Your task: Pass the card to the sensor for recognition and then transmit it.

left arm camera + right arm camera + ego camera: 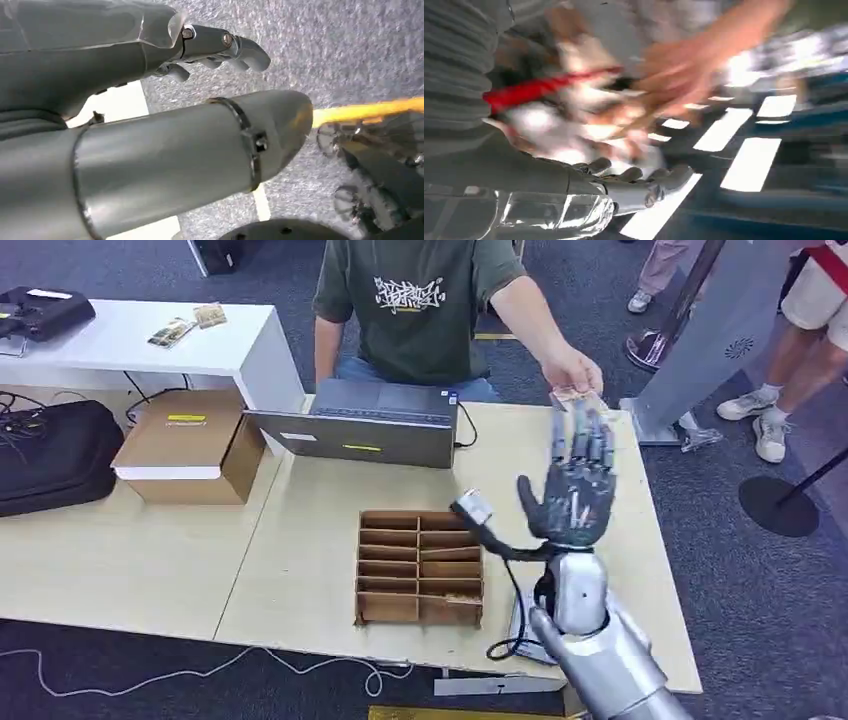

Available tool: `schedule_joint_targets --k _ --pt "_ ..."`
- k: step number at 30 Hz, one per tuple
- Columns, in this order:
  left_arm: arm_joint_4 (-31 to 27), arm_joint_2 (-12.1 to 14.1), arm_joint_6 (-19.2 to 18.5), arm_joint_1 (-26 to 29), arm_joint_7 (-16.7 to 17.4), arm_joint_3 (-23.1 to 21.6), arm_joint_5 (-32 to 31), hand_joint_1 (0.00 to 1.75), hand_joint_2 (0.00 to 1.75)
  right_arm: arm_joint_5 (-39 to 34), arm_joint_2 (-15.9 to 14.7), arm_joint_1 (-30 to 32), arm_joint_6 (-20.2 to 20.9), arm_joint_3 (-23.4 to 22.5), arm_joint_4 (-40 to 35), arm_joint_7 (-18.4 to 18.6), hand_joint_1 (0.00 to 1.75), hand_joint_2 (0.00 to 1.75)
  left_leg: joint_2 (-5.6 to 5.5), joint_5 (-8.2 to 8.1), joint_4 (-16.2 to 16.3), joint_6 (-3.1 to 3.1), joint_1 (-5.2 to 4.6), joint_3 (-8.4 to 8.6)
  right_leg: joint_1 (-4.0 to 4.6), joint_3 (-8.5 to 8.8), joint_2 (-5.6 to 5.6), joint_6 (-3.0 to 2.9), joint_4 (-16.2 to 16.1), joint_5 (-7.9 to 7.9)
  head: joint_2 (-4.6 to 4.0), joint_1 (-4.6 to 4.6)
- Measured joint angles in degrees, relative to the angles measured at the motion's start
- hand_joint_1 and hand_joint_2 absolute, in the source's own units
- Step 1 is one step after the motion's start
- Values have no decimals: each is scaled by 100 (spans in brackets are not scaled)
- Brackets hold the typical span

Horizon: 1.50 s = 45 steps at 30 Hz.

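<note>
The silver right arm comes up from the lower right of the head view, nearest of all, and ends in the dark right hand (pixel 575 490), raised flat over the right part of the bench (pixel 300 570) with its fingers straight, spread and gripping nothing. Just above its fingertips, in the upper middle-right of the frame, a person's hand (pixel 570 370) holds the card (pixel 580 397) at the far edge of the bench; the card sits right at the robot's fingertips, though whether it touches them I cannot tell. The person in the green shirt (pixel 420 300) sits behind a grey laptop (pixel 370 425) at top centre. In the lower middle lies a brown divided tray (pixel 420 565), and beside its upper right corner shows the robot's own right wrist camera on a black arm. A cardboard box (pixel 190 445) and a black bag (pixel 55 455) lie at the left, and a white table (pixel 130 340) stands in the upper left.

In the left wrist view the left hand (pixel 150 100) hangs above grey carpet, fingers loosely bent and apart, with nothing in it. The right wrist view is heavily blurred; the right hand's fingers (pixel 644 185) lie extended and bare.
</note>
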Motion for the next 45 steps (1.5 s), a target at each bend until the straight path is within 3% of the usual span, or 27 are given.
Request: schedule_joint_targets --k 1,4,11,29,40,41,42,43,45 --pt "-9 0 0 -1 4 0 -9 0 0 -18 -2 -51 -9 122 103 -133 0 175 -1 -1 -2 -1 3 -3 3 2 -2 -7 0 -5 0 4" --pt "-39 13 0 -13 11 0 -24 0 0 -15 99 -186 -42 -154 426 -577 0 175 -10 -4 -6 -5 0 -15 3 0 -13 -6 0 -8 0 2" --pt "-55 22 -11 -37 35 0 -48 0 0 -7 289 -675 -39 -307 1090 -893 0 175 -2 -4 -4 -4 -6 -12 0 1 -11 -4 -4 -4 0 4" --pt "-98 31 -17 -35 74 0 -11 0 0 -7 472 -931 -149 -351 1554 -1035 0 175 -5 -5 -4 -5 -4 -13 0 0 -13 -5 -3 -5 0 4" --pt "-98 42 -28 -34 74 0 68 0 0 -7 525 -1206 -227 -244 1894 -891 0 175 -5 -5 -4 -5 -4 -14 0 0 -14 -5 -3 -5 0 4" --pt "-98 44 -30 -33 74 0 83 0 0 -7 525 -1235 -232 -224 1919 -902 9 175 -5 -5 -4 -5 -4 -14 0 0 -14 -5 -3 -5 0 4" --pt "-98 44 -35 -32 74 -2 92 0 0 -7 525 -1259 -238 -206 1936 -913 150 175 -5 -5 -4 -5 -4 -14 0 0 -14 -5 -3 -5 0 4" --pt "-98 46 -37 -32 74 0 103 0 0 -7 527 -1276 -245 -200 1951 -924 175 175 -5 -5 -4 -5 -4 -14 0 0 -14 -5 -3 -5 0 4" --pt "-98 46 -41 -32 74 0 116 0 0 -7 536 -1300 -262 -196 1973 -963 175 175 -5 -5 -4 -5 -4 -14 0 0 -14 -5 -3 -5 0 4"
